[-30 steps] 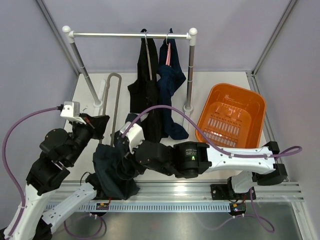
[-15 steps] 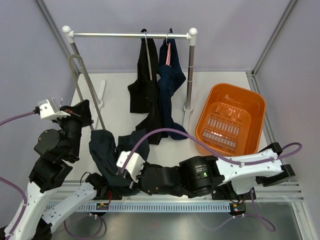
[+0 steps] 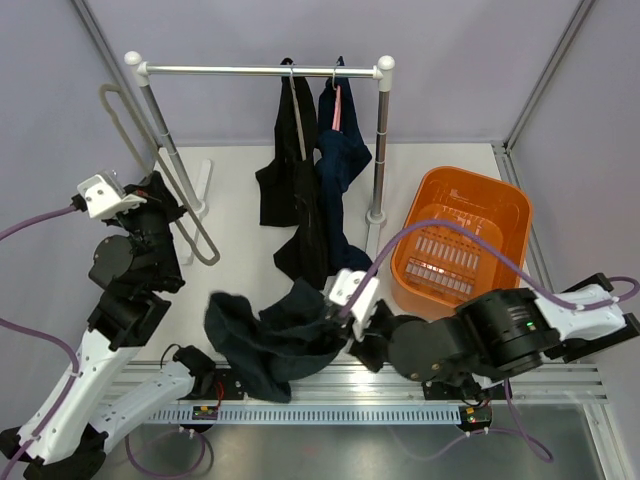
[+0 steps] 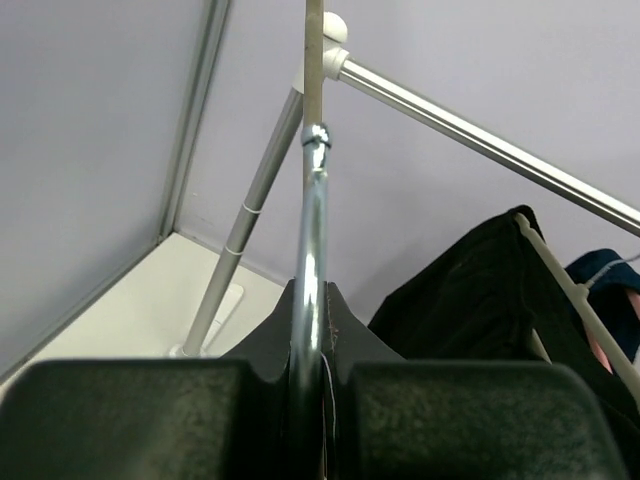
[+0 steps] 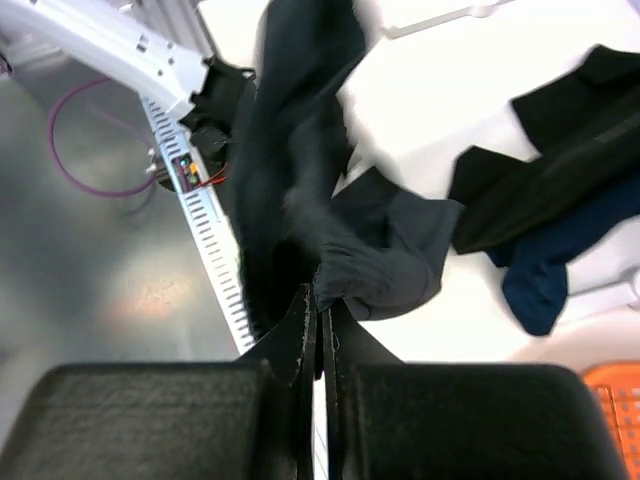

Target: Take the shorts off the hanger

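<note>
My left gripper (image 3: pixel 152 203) is shut on a bare metal hanger (image 3: pixel 160 170) and holds it up at the left, beside the rack's left post. In the left wrist view the hanger's rod (image 4: pixel 310 230) runs up between the shut jaws (image 4: pixel 312 300). My right gripper (image 3: pixel 343 318) is shut on the dark teal-navy shorts (image 3: pixel 268 340), which hang bunched near the table's front edge, off the hanger. The right wrist view shows its jaws (image 5: pixel 320 295) pinching that cloth (image 5: pixel 300 170). Black shorts (image 3: pixel 296 175) and navy blue shorts (image 3: pixel 341 165) hang from the rail.
The clothes rack (image 3: pixel 260 70) stands at the back, its posts at left and right. An orange basket (image 3: pixel 505 215) sits at the right. The metal rail strip (image 3: pixel 400 412) runs along the near edge by the arm bases.
My right gripper pulled the dark teal-navy shorts rightward off the hanger. My left gripper lifted the bare hanger up and back to the left.
</note>
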